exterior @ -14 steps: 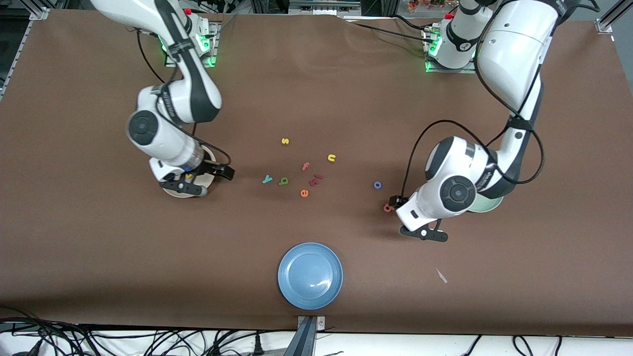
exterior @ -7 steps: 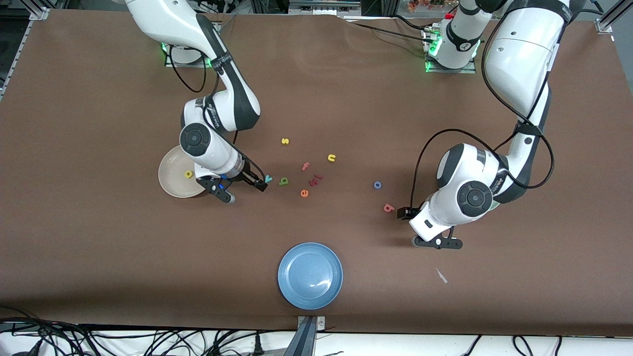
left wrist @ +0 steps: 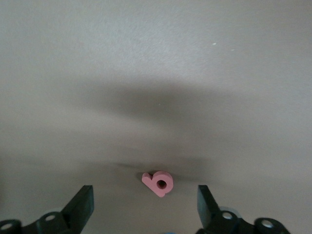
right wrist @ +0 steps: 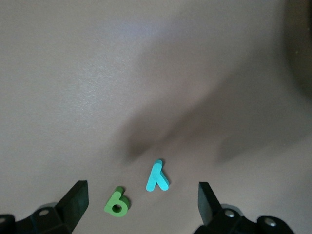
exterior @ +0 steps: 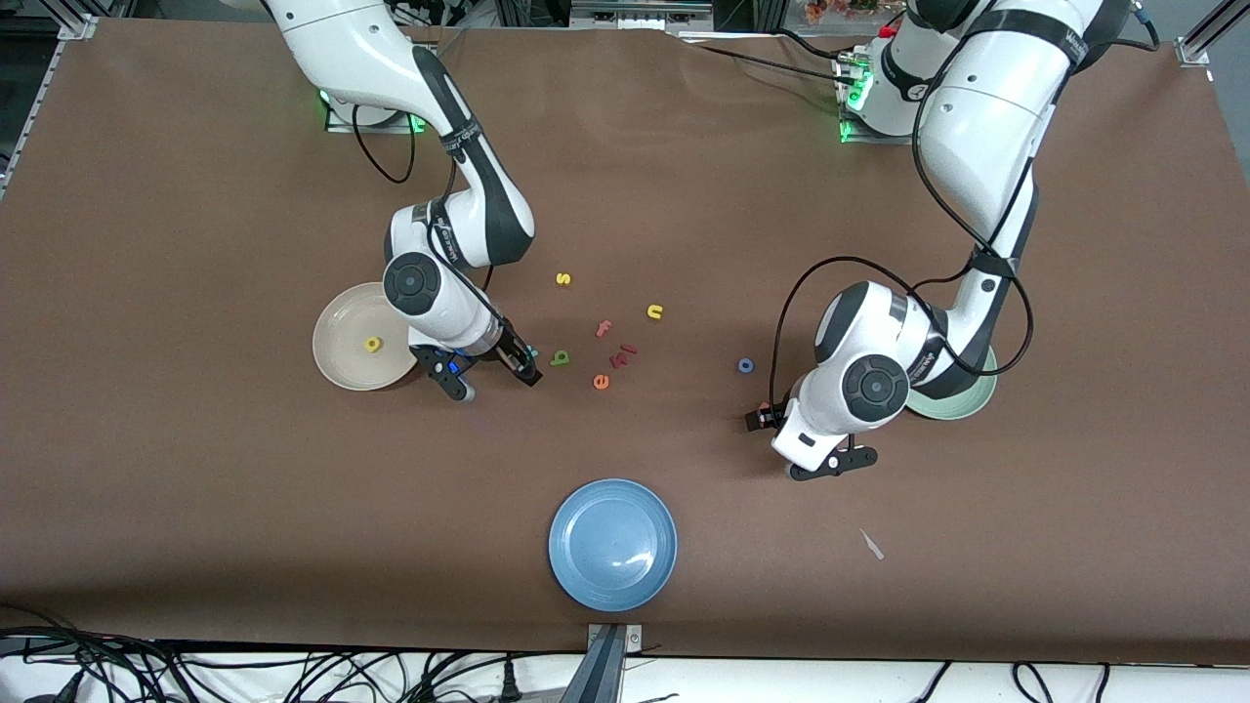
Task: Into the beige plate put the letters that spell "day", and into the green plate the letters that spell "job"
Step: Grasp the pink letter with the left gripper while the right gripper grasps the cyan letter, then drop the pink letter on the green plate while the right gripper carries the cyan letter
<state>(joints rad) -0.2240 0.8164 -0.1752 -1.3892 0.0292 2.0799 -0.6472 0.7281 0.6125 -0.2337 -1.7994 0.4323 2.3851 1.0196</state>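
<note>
1. Beige plate (exterior: 344, 337) on the tabletop (exterior: 195, 469) toward the right arm's end, with one yellow rounded letter (exterior: 372, 344) inside; nothing else in it.
2. Green plate (exterior: 967, 400) toward the left arm's end, partly covered by the left arm; contents not visible.
3. Blue plate (exterior: 612, 545) nearer to the front camera than the beige plate, roughly midway along the tabletop; no letters in it.
4. Right gripper (exterior: 493, 376) just beside the beige plate, low over the teal "y" (right wrist: 157, 176); jaws spread wide, holding nothing, the "y" lying between them on the tabletop.
5. Green rounded letter (exterior: 560, 358) just beside the teal "y", apart from the beige plate.
6. Left gripper (exterior: 793, 439) near the green plate, low over the salmon-red "b" (left wrist: 158, 183); jaws spread wide with the "b" between them, not touching either finger.
7. Blue ring "o" (exterior: 745, 365) on the tabletop between the beige plate and the green plate, closer to the green one.
8. Loose letters between the plates: yellow "s" (exterior: 562, 279), yellow "u" (exterior: 654, 311), pink "f" (exterior: 604, 329), orange "e" (exterior: 601, 382), dark red pieces (exterior: 623, 355).
</note>
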